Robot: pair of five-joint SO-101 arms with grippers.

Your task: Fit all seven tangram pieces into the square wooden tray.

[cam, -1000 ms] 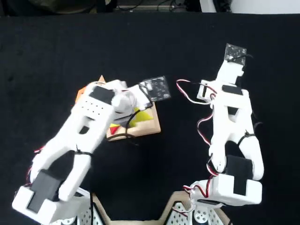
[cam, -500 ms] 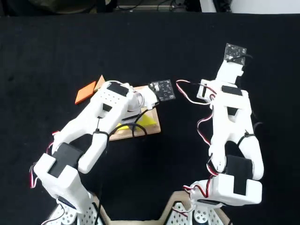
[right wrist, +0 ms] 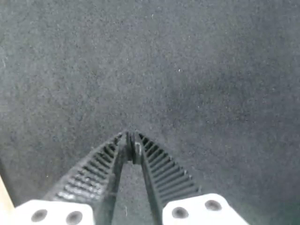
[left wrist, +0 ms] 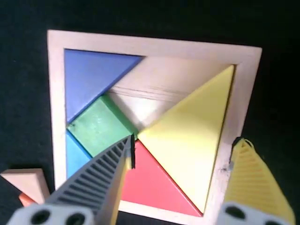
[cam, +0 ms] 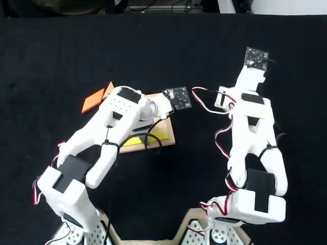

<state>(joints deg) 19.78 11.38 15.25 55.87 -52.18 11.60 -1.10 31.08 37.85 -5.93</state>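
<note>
Above the black table [cam: 51, 51], the released left hand [left wrist: 185, 143] overhangs the yellow triangle [left wrist: 197, 133] in the tray [left wrist: 154, 47].

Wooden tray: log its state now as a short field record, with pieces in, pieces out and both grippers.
tray: square, wooden, on the black table
in tray: dark blue triangle, green square, light blue triangle, red triangle, yellow triangle
gap: bare wood between dark blue and yellow triangles
outside tray: orange piece, tan piece
left gripper: jaws open, above the tray
right gripper: jaws shut, over bare table
</note>
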